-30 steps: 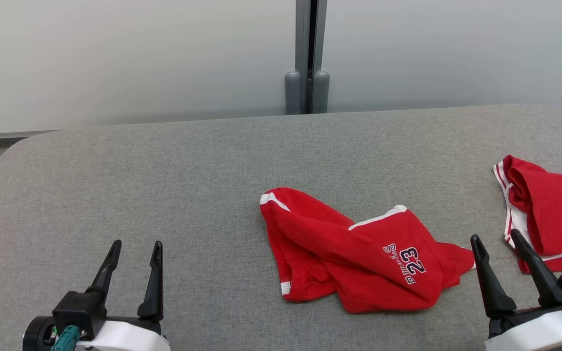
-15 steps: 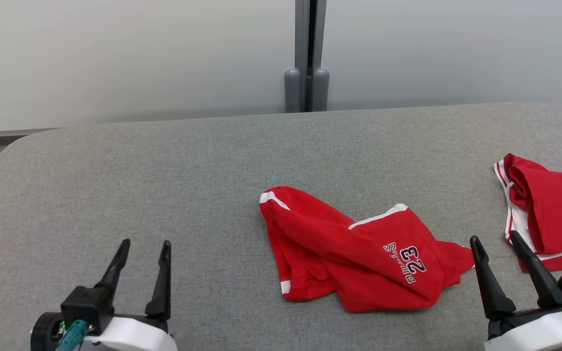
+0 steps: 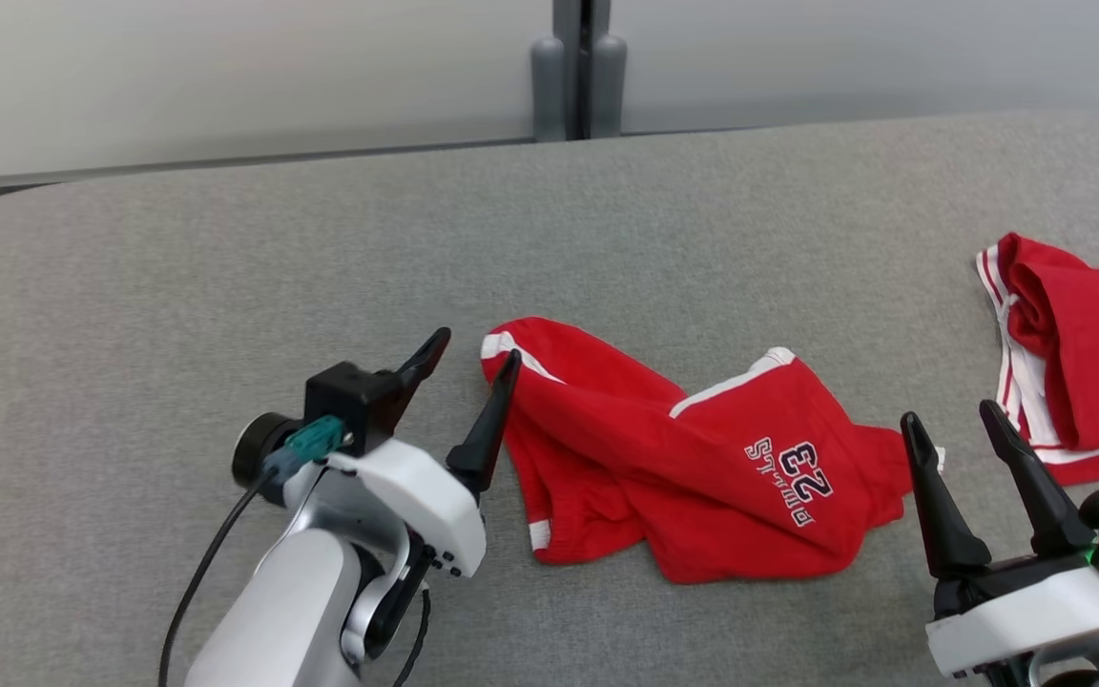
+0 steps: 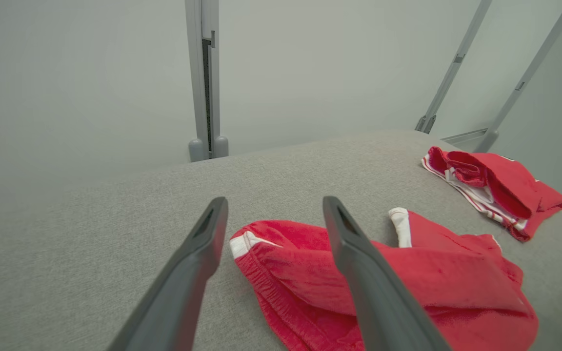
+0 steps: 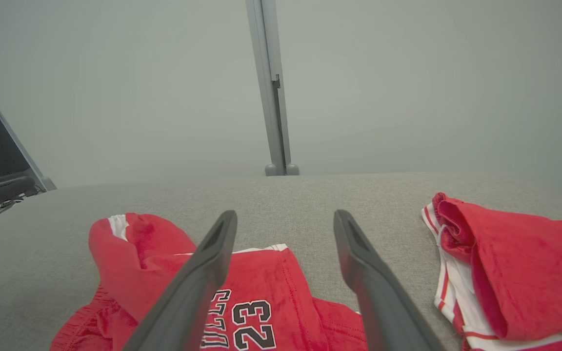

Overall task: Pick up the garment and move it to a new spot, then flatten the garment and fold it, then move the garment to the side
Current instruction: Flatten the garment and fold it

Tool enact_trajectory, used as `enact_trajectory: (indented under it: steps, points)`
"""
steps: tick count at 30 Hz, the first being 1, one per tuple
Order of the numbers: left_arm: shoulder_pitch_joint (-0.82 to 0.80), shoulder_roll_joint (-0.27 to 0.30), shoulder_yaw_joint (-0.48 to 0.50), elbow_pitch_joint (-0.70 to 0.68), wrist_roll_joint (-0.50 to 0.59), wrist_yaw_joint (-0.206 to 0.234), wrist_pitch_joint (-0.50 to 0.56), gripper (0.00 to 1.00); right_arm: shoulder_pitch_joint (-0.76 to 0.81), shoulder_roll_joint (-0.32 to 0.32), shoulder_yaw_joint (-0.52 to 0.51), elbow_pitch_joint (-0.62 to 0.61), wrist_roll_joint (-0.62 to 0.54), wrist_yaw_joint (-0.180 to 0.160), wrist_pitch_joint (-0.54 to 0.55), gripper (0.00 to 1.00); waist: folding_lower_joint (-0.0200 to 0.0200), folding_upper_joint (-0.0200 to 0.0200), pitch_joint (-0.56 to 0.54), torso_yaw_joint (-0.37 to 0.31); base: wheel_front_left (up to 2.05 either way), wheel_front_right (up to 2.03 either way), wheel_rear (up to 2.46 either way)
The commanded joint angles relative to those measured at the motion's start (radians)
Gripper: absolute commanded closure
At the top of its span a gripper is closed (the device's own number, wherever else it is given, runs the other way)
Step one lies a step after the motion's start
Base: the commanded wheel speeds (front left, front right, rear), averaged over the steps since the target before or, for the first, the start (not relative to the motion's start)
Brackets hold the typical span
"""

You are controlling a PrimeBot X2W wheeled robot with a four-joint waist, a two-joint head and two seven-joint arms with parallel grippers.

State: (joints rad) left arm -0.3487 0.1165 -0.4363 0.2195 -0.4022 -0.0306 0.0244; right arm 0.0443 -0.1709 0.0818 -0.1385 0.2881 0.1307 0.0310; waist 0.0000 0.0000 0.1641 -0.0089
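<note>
**Desk:** What do we have on the grey surface (image 3: 225, 248)?

**Field:** We have a crumpled red garment (image 3: 702, 468), white-trimmed and bearing the number 23. It lies on the near side of the grey post (image 3: 578, 67), mostly to the post's right.

**Desk:** And where do we place the robot's arms?

**Field:** We see the left pincer (image 3: 475, 345) in front of the post and slightly to its left. Its two dark fingers are spread wide and hold nothing. The tips sit well above the garment's white-striped corner, the end lying towards the post's left. In the left wrist view that corner lies between the fingers. Neither finger touches the cloth.

**Desk:** And the other one?

**Field:** We put the right pincer (image 3: 948, 412) well to the right of the post, just beside the garment's right-hand end. It is also spread wide and empty, with its fingers pointing towards the post's side of the surface.

**Desk:** Do we note anything else?

**Field:** We note a second red garment (image 3: 1084, 353), white-striped and bunched up. It lies far to the post's right and apart from the first.
</note>
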Motion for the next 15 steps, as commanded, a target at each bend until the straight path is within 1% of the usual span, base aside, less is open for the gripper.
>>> enact_trajectory:
  steps: [1, 3, 4, 6, 8, 9, 10, 11, 12, 15]
  points:
    - [-0.021, 0.002, -0.001, 0.021, -0.01, -0.011, 0.004, 0.0, -0.014, 0.0, 0.002, 0.004, 0.002, 0.0, -0.007, 0.0, 0.0, 0.0, 0.026, -0.025, 0.0, 0.0, 0.0]
    - [-0.062, -0.006, -0.015, 0.087, -0.013, -0.026, 0.029, 0.0, -0.027, 0.005, 0.008, 0.012, 0.008, 0.0, -0.012, 0.0, 0.0, 0.0, 0.042, -0.04, 0.0, 0.0, 0.0]
    - [-0.078, -0.014, -0.018, 0.118, -0.03, -0.034, 0.037, 0.0, -0.032, 0.006, 0.009, 0.014, 0.008, 0.0, -0.015, 0.0, 0.0, 0.0, 0.051, -0.046, 0.0, 0.0, 0.0]
    - [-0.113, -0.018, -0.024, 0.182, -0.033, -0.041, 0.055, 0.0, -0.039, 0.01, 0.009, 0.021, 0.009, 0.0, -0.021, 0.0, 0.0, 0.0, 0.063, -0.055, 0.0, 0.0, 0.0]
    - [-0.138, -0.027, -0.017, 0.236, -0.063, -0.049, 0.063, 0.0, -0.046, 0.014, 0.01, 0.031, 0.014, 0.0, -0.024, 0.0, 0.0, 0.0, 0.074, -0.06, 0.0, 0.0, 0.0]
    - [-0.151, -0.026, -0.021, 0.262, -0.055, -0.048, 0.067, 0.0, -0.047, 0.015, 0.01, 0.035, 0.017, 0.0, -0.027, 0.0, 0.0, 0.0, 0.078, -0.062, 0.0, 0.0, 0.0]
    - [-0.155, -0.028, -0.02, 0.285, -0.069, -0.051, 0.074, 0.09, -0.049, 0.016, 0.011, 0.039, 0.018, 0.0, -0.029, 0.0, 0.0, 0.0, 0.081, -0.063, 0.0, 0.0, 0.0]
    - [-0.159, -0.032, -0.02, 0.306, -0.08, -0.055, 0.085, 0.49, -0.05, 0.017, 0.011, 0.042, 0.019, 0.0, -0.032, 0.0, 0.0, 0.0, 0.084, -0.064, 0.0, 0.0, 0.0]
    - [-0.167, -0.032, -0.026, 0.321, -0.075, -0.056, 0.092, 1.0, -0.051, 0.019, 0.009, 0.047, 0.022, 0.0, -0.033, 0.0, 0.0, 0.0, 0.086, -0.064, 0.0, 0.0, 0.0]
    - [-0.172, -0.036, -0.028, 0.348, -0.097, -0.062, 0.104, 1.0, -0.059, 0.021, 0.005, 0.053, 0.029, 0.0, -0.036, 0.0, 0.0, 0.0, 0.088, -0.061, 0.0, 0.0, 0.0]
